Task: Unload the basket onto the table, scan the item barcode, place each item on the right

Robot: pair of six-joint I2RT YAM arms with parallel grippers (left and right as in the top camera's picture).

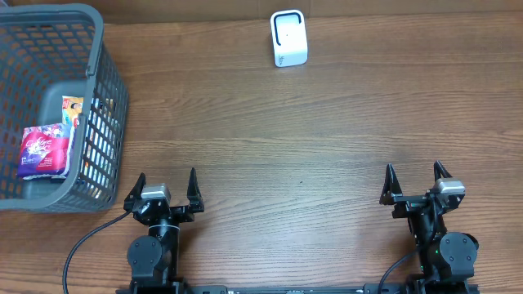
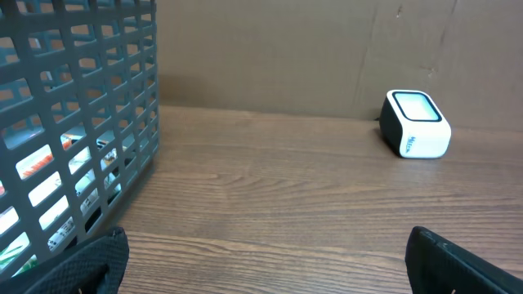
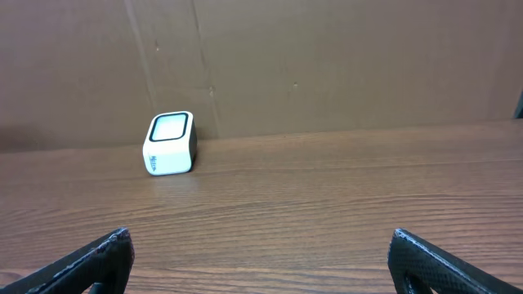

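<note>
Found left gripper (image 1: 167,174) at 7 o'clock of table (image 1: 286,147), jaws spread wide, nothing held. Found right gripper (image 1: 413,166) at 5 o'clock, likewise spread, empty. Spotted purple packet (image 1: 45,151) inside grey basket (image 1: 106,73) at 9 o'clock, second packet (image 1: 72,110) just beside it. Noted white scanner (image 1: 288,38) at 12 o'clock, well apart from both grippers.
</note>
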